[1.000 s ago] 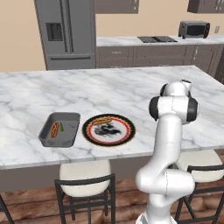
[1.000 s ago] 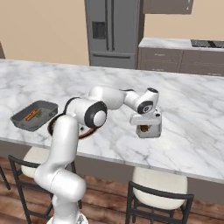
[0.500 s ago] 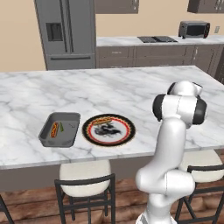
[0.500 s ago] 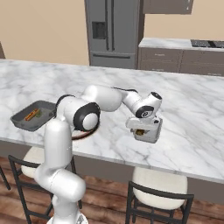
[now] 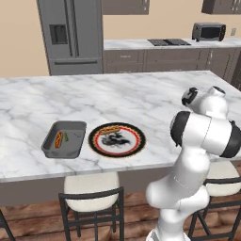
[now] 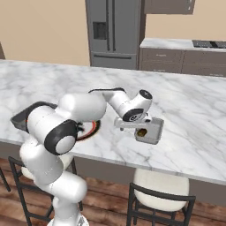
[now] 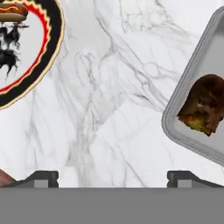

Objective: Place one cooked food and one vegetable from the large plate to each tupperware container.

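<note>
On the counter [image 5: 141, 99], right end: small tray [image 6: 150, 131] with brown cooked piece [image 7: 202, 105] inside.
Pincer [image 7: 113, 177]: spread wide (holding nothing), above marble.
Large plate [image 7: 51, 52]: hotdog [image 7: 12, 12] on it.

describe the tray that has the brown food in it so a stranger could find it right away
Start at the long white marble island counter and find the wide round plate with a dark rim and red-orange ring. Two shallow dark-grey rectangular trays flank it; take the one under the arm's end effector, near the counter's front edge. It holds a single dark brown chunk, while the other tray holds a hot dog.
</note>
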